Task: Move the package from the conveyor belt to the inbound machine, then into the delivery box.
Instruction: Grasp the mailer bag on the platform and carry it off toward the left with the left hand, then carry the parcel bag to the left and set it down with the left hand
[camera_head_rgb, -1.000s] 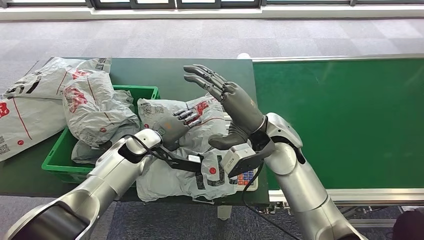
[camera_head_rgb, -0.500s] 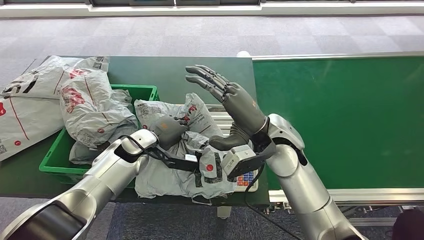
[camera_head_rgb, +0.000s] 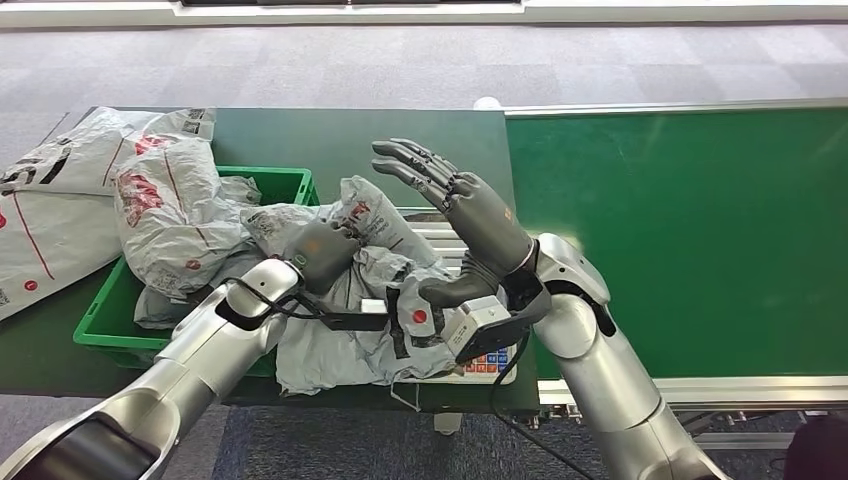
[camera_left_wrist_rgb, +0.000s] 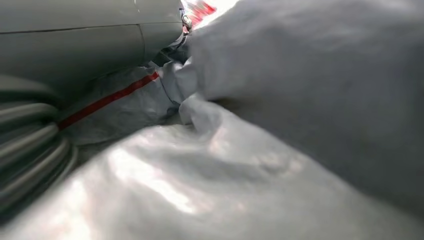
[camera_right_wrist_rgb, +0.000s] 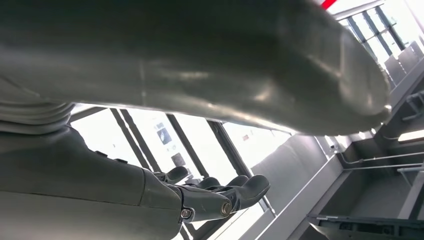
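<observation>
A crumpled grey package (camera_head_rgb: 345, 330) with red print lies on the inbound machine (camera_head_rgb: 492, 361), a small scale with a keypad, beside the green delivery box (camera_head_rgb: 108, 312). My left hand (camera_head_rgb: 318, 252) grips a bunched fold of the package near the box's right wall. Grey plastic with a red stripe (camera_left_wrist_rgb: 115, 97) sits close before the left wrist camera. Above the package and apart from it, my right hand (camera_head_rgb: 455, 200) is raised and open, fingers spread, palm facing left. The right wrist view looks up past the right hand (camera_right_wrist_rgb: 200, 200) at windows.
Several other grey packages (camera_head_rgb: 165, 215) are heaped in and over the green box, and more lie on the dark table (camera_head_rgb: 400, 135) to its left. The green conveyor belt (camera_head_rgb: 680, 230) stretches to the right, with grey carpet beyond.
My left hand has closed on the package and bunched it up, drawing it left toward the box. The right hand stays raised and open, barely moved.
</observation>
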